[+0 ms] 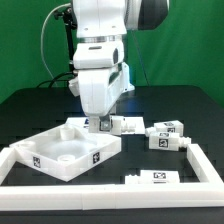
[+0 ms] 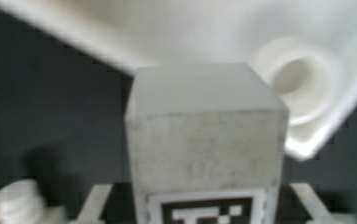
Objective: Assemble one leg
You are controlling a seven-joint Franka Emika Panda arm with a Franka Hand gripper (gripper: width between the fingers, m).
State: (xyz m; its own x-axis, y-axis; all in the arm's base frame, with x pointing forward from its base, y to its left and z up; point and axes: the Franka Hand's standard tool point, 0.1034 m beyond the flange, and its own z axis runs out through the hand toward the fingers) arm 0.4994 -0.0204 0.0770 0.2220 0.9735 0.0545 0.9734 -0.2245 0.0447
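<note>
My gripper (image 1: 102,120) is shut on a white leg (image 1: 104,127) and holds it flat at the right corner of the large white square panel (image 1: 62,152). In the wrist view the held leg (image 2: 201,130) fills the middle, its tag at the near end, with my gripper (image 2: 201,208) closed around it. Beyond it is the panel (image 2: 175,35) with a round socket (image 2: 299,75) close beside the leg's end. Whether the leg touches the panel is not visible. Three more legs lie towards the exterior view's right: two close together and one by the front rail.
A white raised rail (image 1: 205,165) runs along the front and the exterior view's right side of the black table. The marker board (image 1: 155,177) lies at the back. A black cable hangs behind the arm.
</note>
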